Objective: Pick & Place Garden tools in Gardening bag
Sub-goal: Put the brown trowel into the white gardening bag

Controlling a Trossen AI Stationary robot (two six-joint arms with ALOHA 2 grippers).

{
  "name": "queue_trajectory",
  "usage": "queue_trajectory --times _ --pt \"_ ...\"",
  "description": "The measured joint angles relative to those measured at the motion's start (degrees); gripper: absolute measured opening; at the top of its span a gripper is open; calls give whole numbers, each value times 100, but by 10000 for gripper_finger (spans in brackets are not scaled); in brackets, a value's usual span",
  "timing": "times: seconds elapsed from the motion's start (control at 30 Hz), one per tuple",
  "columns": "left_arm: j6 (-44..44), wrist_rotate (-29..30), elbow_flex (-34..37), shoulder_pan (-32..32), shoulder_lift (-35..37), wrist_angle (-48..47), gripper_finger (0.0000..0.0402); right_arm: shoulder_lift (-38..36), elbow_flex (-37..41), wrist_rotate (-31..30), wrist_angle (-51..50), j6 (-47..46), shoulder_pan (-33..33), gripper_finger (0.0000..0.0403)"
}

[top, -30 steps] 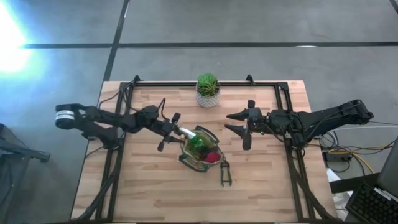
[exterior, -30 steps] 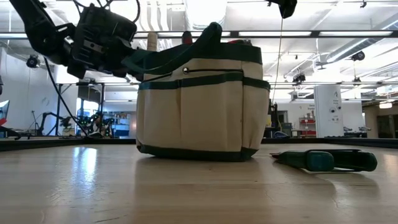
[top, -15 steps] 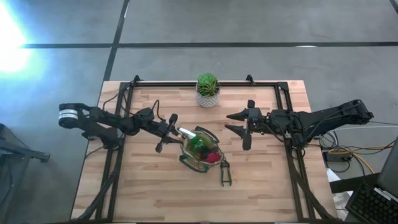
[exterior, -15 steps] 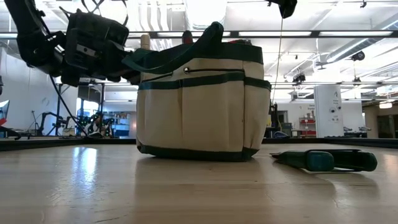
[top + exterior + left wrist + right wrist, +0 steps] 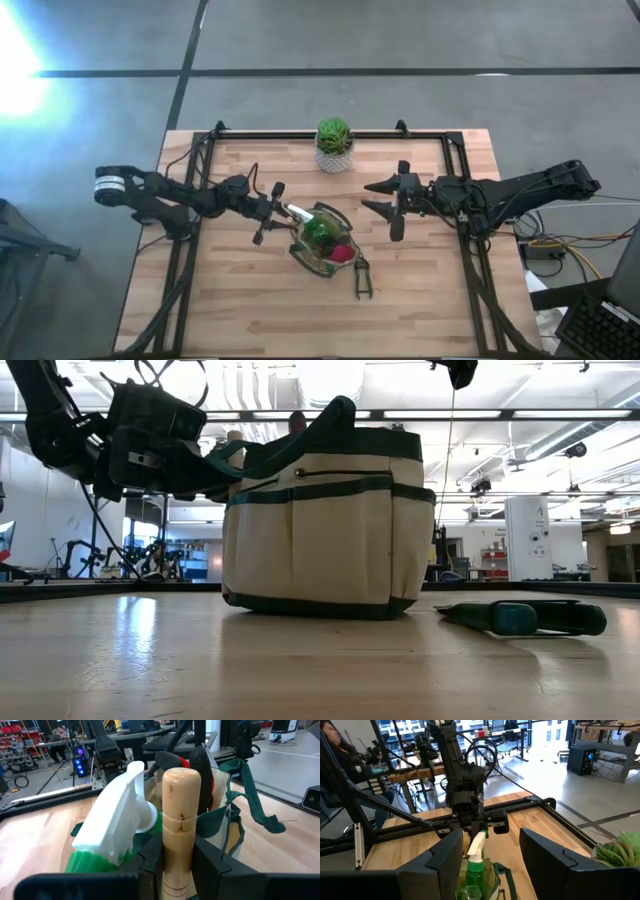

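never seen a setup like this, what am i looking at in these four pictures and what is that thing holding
These are two robot arms at a wooden table, each ending in a two-finger gripper. One picture looks straight down, one looks level across the tabletop, and two come from cameras on the arms' wrists.

In the middle stands a gardening bag, already holding a green spray bottle. A pruner lies on the table beside the bag, and a potted plant stands at the far edge.

The left gripper is at the bag's mouth, closed on a wooden tool handle. The right gripper waits open to the other side, holding nothing.
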State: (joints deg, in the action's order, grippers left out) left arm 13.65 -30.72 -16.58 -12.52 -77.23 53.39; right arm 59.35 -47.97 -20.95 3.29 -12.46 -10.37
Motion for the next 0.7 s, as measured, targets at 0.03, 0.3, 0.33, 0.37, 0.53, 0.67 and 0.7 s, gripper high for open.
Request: queue_trajectory --times 0.03,0.3,0.33,0.37,0.53,0.67,0.7 --pt "2 2 0 3 0 0 73 0 0 1 0 -1 0 189" --pt "-398 72 0 34 0 -4 76 0 0 0 2 -1 0 189" --pt "-469 85 0 34 0 -5 85 0 0 0 4 -1 0 189" --pt "-562 92 0 34 0 -11 97 0 0 0 4 -1 0 189" --pt "-818 128 0 34 -2 -24 156 0 0 0 4 -29 0 189" --pt "-937 127 0 34 0 -20 176 0 0 0 6 -38 0 189" --pt "-983 127 0 34 0 -20 178 0 0 0 4 -40 0 189"
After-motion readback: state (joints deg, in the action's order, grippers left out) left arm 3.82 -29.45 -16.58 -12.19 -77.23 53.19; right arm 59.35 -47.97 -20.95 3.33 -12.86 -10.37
